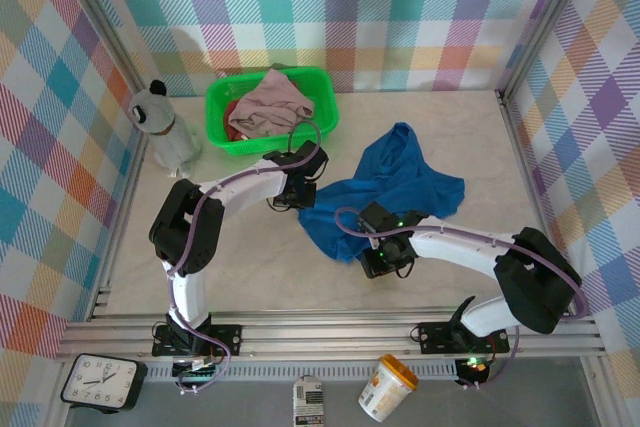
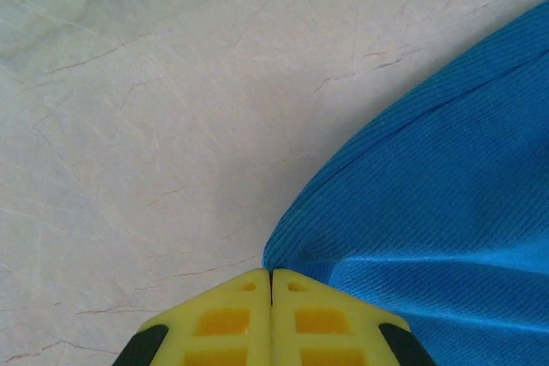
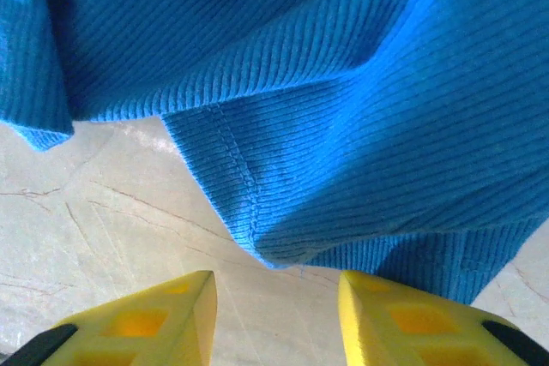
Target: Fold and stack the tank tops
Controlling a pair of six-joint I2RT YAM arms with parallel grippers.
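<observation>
1. Tank tops, seen from the overhead camera: the blue top [image 1: 400, 187] lies crumpled on the table [image 1: 470, 127], right of the middle. The pink top [image 1: 270, 102] is heaped in the green basket [image 1: 215, 122] at the far side, with a strip of the dark red top [image 1: 232, 112] showing beside it on the left. The left gripper [image 1: 288, 195] is down at the blue top's left edge. The right gripper [image 1: 386, 263] is at its near edge. A bottle [image 1: 165, 127] stands left of the basket. A clock [image 1: 98, 383], a small carton [image 1: 310, 402] and a cup [image 1: 388, 387] sit below the table's near edge.

2. From the left wrist, we see the left gripper [image 2: 271, 275] with its yellow fingers [image 2: 223, 323] pressed together and no gap between them. The blue top [image 2: 446, 195] fills the right side, and its edge narrows to a point right at the fingertips. Some cloth is pinched there. The bare table [image 2: 171, 126] lies to the left.

3. From the right wrist, we see the right gripper [image 3: 275, 277] with its fingers [image 3: 184, 315] standing partly apart and holding nothing. Bare table [image 3: 103, 212] shows between them. A hemmed corner of the blue top [image 3: 343, 126] lies just beyond the tips, flat on the table.
</observation>
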